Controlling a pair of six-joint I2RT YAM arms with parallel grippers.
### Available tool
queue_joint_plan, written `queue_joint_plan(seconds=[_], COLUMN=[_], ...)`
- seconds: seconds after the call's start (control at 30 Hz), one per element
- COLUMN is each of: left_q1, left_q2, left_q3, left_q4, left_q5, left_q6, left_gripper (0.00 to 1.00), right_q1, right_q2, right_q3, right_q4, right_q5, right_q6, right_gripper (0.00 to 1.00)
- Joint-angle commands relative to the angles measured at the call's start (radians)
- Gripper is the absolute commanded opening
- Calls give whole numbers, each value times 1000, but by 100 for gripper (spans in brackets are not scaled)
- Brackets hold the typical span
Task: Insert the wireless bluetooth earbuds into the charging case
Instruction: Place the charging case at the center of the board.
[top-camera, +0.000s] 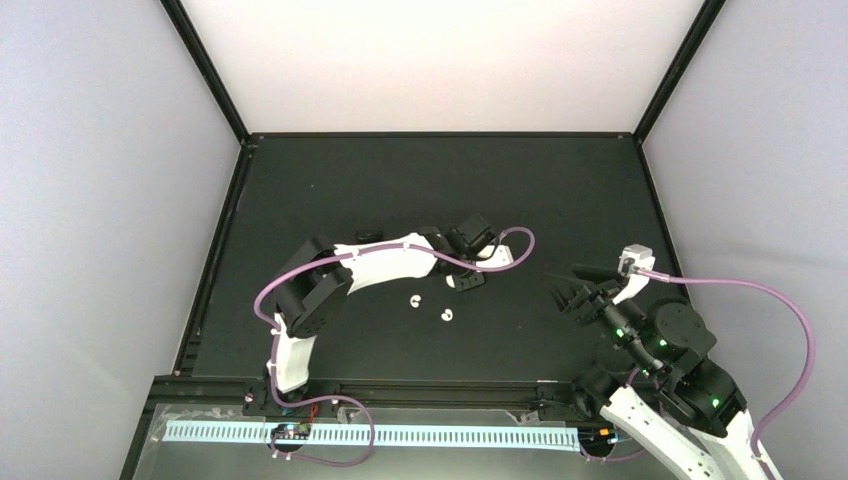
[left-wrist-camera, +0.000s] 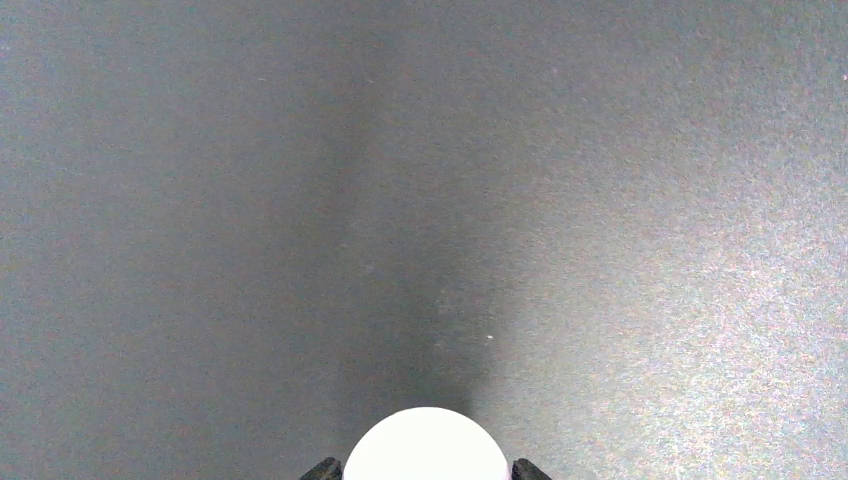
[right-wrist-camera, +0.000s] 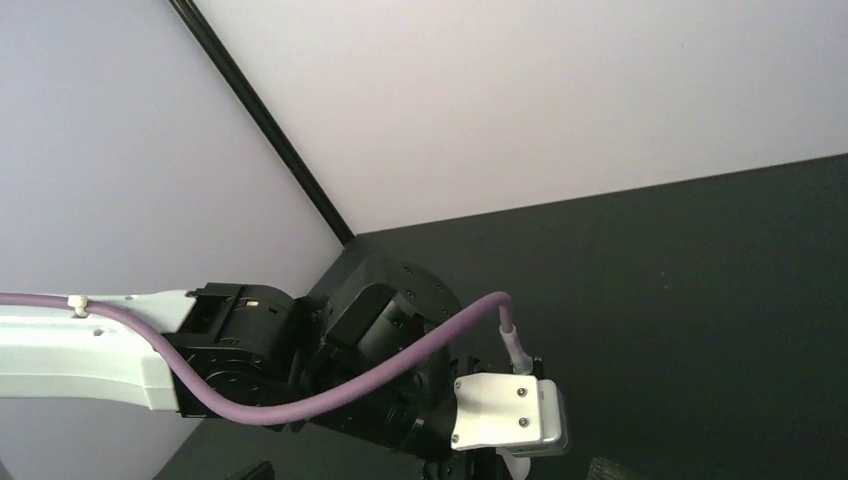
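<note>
Clasping charging case (left-wrist-camera: 425, 450) seemingly, left gripper (top-camera: 469, 273) mid-table (top-camera: 400, 180).

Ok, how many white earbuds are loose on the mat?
2: one white earbud beside the left arm, another just right of it. Others may be hidden.

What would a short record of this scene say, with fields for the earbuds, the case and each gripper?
white earbuds: two, lying loose and apart on the black table
white rounded case: between the left gripper's fingertips, low over the table
left gripper: shut on the case
right gripper: open, holding nothing, right of the earbuds
</note>
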Motion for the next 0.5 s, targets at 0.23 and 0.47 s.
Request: queue_joint_plan(seconds=[0.23,0.47], left_q1=[-30,-24], left_q2=[126,140], left_q3=[76,92], left_q4=[-22,-18], left_q5=[11,8], left_q6=[50,28], left_gripper=[44,60], right_q1=[1,1], right_q2=[8,17], right_q3=[-8,-9], right_q4=[-53,-48], right_q5=[23,25], right_q6=[-3,-2], right_gripper=[82,82])
